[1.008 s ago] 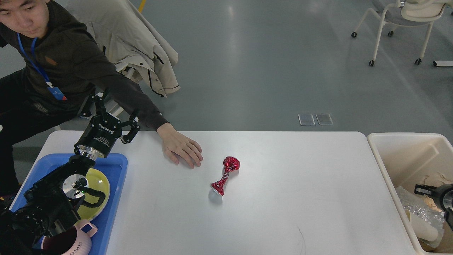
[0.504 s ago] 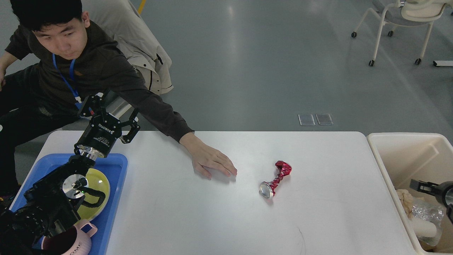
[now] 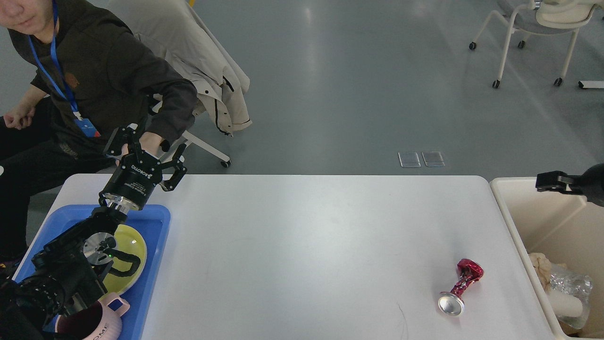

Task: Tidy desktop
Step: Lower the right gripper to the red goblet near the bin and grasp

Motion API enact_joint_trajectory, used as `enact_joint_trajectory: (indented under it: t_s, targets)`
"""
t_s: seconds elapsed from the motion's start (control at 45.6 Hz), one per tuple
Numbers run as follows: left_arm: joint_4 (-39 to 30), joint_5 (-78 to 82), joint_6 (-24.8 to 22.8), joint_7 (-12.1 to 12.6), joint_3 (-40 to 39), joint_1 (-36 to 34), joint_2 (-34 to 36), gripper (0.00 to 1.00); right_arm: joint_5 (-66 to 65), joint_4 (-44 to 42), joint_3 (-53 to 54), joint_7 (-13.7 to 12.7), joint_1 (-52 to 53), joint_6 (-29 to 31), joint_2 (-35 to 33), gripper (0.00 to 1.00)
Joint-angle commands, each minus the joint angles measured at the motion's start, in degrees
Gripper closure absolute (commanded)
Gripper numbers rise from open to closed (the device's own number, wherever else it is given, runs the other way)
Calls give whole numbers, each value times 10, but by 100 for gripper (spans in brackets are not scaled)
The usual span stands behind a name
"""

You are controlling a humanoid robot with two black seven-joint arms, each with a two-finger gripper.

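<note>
The white desktop (image 3: 302, 236) fills the middle of the head view. A crushed red can (image 3: 458, 285) lies on it near the front right, close to the cream bin. My left gripper (image 3: 147, 148) is open and empty above the desktop's back left corner, over the blue tray's far end. My right gripper (image 3: 549, 182) shows only as a dark tip above the cream bin's back edge; its fingers cannot be told apart.
A blue tray (image 3: 158, 222) at the left holds a yellow-green plate (image 3: 134, 245) and a pink mug (image 3: 96, 323). A cream bin (image 3: 533, 212) at the right holds crumpled trash (image 3: 561, 288). A person (image 3: 94, 75) sits behind the left corner beside a coat-draped chair (image 3: 203, 61).
The red can has slid right and toward the front, ending near the bin. The person's hand has withdrawn from the desktop. My right gripper has risen out of the bin. My left arm has not moved.
</note>
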Motion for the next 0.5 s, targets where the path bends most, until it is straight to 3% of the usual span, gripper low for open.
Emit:
enact_joint_trajectory:
  t_s: [0.0, 0.153, 0.329, 0.482]
  targets:
    - [0, 0, 0, 0, 0, 0, 0, 0, -18, 159, 4, -2, 282, 196, -5, 0]
    - [0, 0, 0, 0, 0, 0, 0, 0, -19, 212, 36, -1, 469, 412, 4, 0]
    - [0, 0, 0, 0, -1, 0, 0, 0, -22, 217, 39, -1, 508, 415, 1, 0]
    - [0, 0, 0, 0, 0, 0, 0, 0, -22, 220, 28, -3, 459, 415, -18, 0]
